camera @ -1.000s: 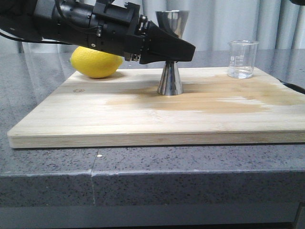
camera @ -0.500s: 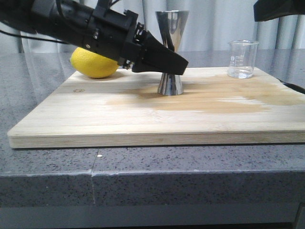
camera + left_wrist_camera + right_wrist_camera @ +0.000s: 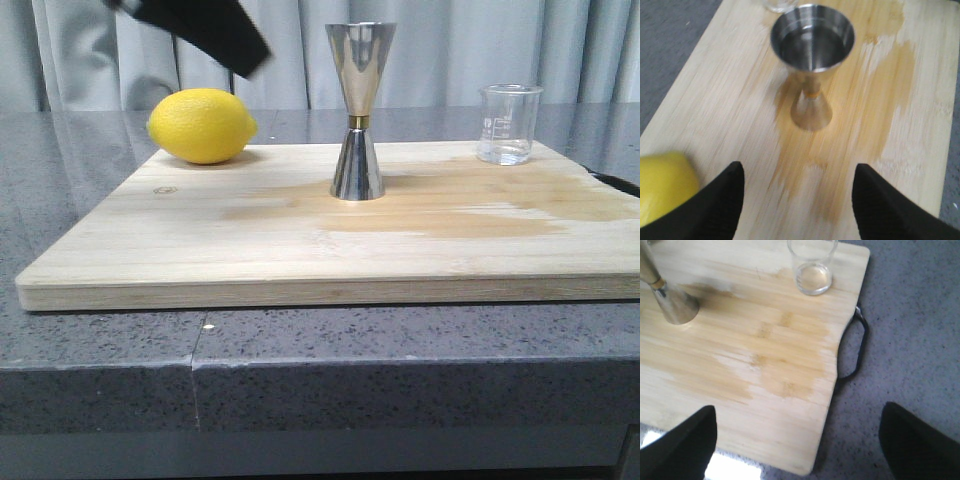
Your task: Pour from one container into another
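The steel hourglass jigger with a gold band stands upright mid-board; the left wrist view looks down into its cup, and its base shows in the right wrist view. The clear glass beaker stands upright at the board's back right corner, apart from the jigger, also beaker. My left gripper is open and empty, raised above the board short of the jigger; only a blurred black part of it shows in the front view's top left. My right gripper is open, empty, high over the board's right edge.
A yellow lemon lies at the back left of the wooden cutting board, lemon beside my left finger. Damp stains darken the board's middle. A black handle sticks out from the board's right side. Grey speckled counter surrounds it.
The left arm has lifted up and back to the left, away from the jigger, which it had been around. The right gripper has left the front view's top right corner.
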